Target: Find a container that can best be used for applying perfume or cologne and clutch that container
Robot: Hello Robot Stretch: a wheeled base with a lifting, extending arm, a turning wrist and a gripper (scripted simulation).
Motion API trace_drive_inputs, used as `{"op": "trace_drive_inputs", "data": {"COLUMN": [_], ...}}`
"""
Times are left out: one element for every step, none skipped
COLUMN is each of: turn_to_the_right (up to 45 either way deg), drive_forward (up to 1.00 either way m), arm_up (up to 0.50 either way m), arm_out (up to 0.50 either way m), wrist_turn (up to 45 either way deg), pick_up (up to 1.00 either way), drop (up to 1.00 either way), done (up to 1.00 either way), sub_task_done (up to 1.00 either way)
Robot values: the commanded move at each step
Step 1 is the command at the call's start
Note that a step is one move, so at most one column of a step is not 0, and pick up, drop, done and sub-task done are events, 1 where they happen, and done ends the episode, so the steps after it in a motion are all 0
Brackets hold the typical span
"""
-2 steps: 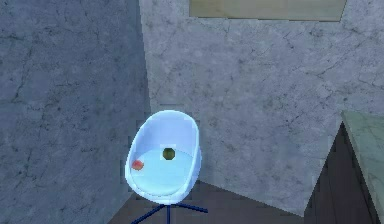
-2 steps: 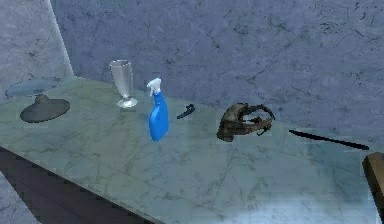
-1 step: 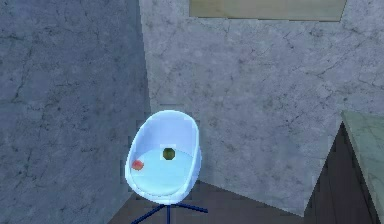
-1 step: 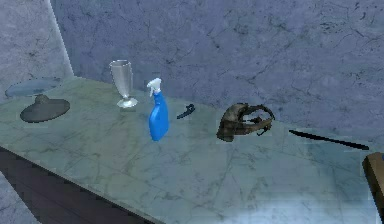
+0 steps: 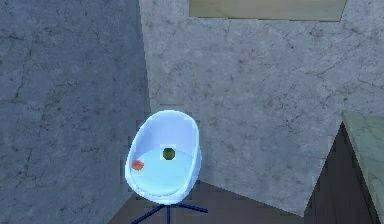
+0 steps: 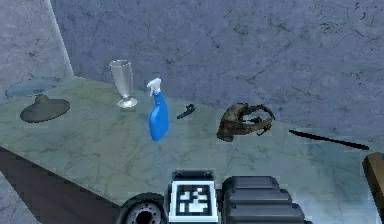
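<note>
Nearest the lens, at the arm side view's bottom edge, sit a white marker square (image 6: 195, 200) and a dark ribbed block (image 6: 262, 203). The gripper (image 6: 145, 212) shows as a dark round body left of the marker. Its far end cannot be made out, so whether it holds anything cannot be told.

Beyond runs a pale green marbled counter (image 6: 90, 145). In the forward view a white shell chair (image 5: 165, 165) stands in a grey corner, with a small red item (image 5: 138, 164) and a dark round item (image 5: 169, 154) in its seat.

On the counter:
- a grey footed dish (image 6: 40, 100) at the left
- a brown bundle (image 6: 245, 121)
- a blue spray bottle (image 6: 156, 115), upright, between a clear goblet (image 6: 123, 82) and a small dark item (image 6: 186, 111)
</note>
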Motion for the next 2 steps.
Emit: {"op": "trace_drive_inputs", "data": {"turn_to_the_right": [0.0, 0.0], "drive_forward": [0.00, 0.00], "arm_up": [0.00, 0.00], "arm_out": [0.32, 0.00], "wrist_turn": [0.0, 45.0], "pick_up": [0.00, 0.00], "drop": [0.00, 0.00], "done": [0.00, 0.00], "sub_task_done": [0.00, 0.00]}}
